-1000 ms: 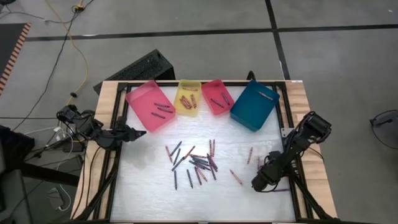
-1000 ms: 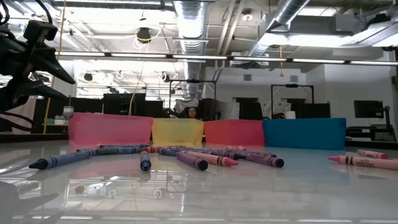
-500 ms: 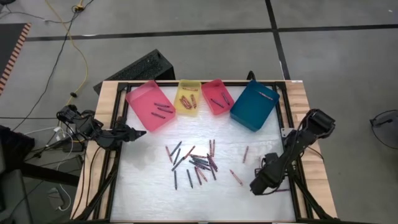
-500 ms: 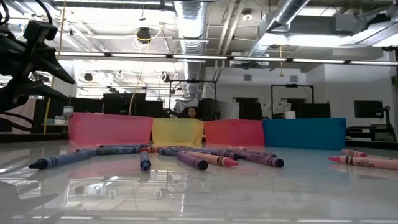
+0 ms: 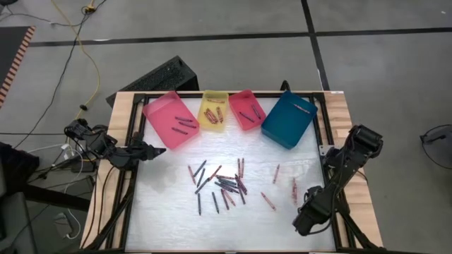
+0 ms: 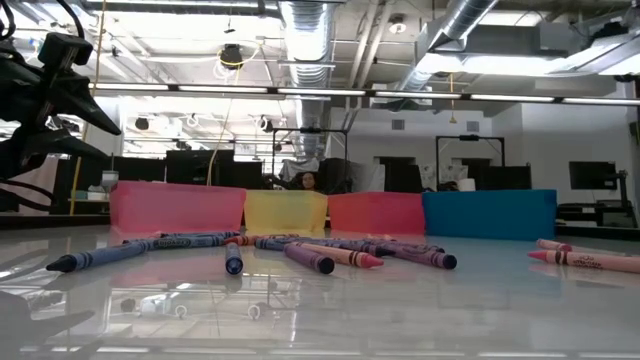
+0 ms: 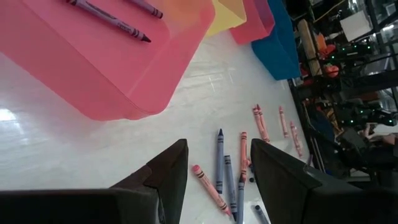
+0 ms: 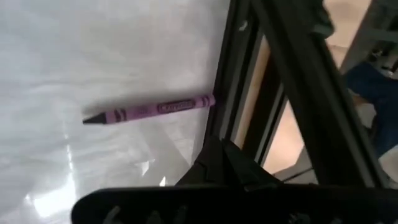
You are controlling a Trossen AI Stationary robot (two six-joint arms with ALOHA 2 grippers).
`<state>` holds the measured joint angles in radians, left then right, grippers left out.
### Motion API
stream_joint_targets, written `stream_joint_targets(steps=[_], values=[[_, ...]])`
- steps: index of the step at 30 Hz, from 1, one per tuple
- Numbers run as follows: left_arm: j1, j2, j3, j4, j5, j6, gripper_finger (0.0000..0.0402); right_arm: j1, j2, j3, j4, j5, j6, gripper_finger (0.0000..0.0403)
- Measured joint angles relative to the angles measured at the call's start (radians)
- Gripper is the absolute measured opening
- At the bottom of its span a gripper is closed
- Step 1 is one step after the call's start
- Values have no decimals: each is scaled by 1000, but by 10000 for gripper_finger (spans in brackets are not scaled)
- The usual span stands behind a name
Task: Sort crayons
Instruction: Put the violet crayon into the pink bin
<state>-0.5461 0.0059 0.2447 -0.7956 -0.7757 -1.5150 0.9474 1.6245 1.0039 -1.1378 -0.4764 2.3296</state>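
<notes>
Thin crayons (red, pink, purple, blue) lie scattered; left end effector open, right end effector closed, both empty.

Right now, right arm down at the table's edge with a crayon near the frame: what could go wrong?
1. The purple crayon lies with its flat end against the black frame rail; the shut right gripper has little room to straddle it and may strike the rail.
2. A nudge could roll it under the rail.
3. The left gripper waits open by the pink tray.

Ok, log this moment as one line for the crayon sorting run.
left gripper: open, by pink tray | right gripper: shut, empty, near purple crayon at table edge | loose crayons: mid-table
</notes>
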Motion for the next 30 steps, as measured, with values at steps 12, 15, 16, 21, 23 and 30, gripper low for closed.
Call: stream_joint_targets(steps=[12,15,16,21,23,30], values=[[0,0,0,0,-2,0,165,103,0,0,68,241,-394,9],[0,0,0,0,0,0,165,98,0,0,65,241,-519,36],[0,0,0,0,0,0,165,97,0,0,66,242,-554,49],[0,0,0,0,1,0,165,98,0,0,91,242,-677,127],[0,0,0,0,1,0,165,98,0,0,114,243,-722,156],[0,0,0,0,1,0,165,100,0,-34,169,274,-810,189]])
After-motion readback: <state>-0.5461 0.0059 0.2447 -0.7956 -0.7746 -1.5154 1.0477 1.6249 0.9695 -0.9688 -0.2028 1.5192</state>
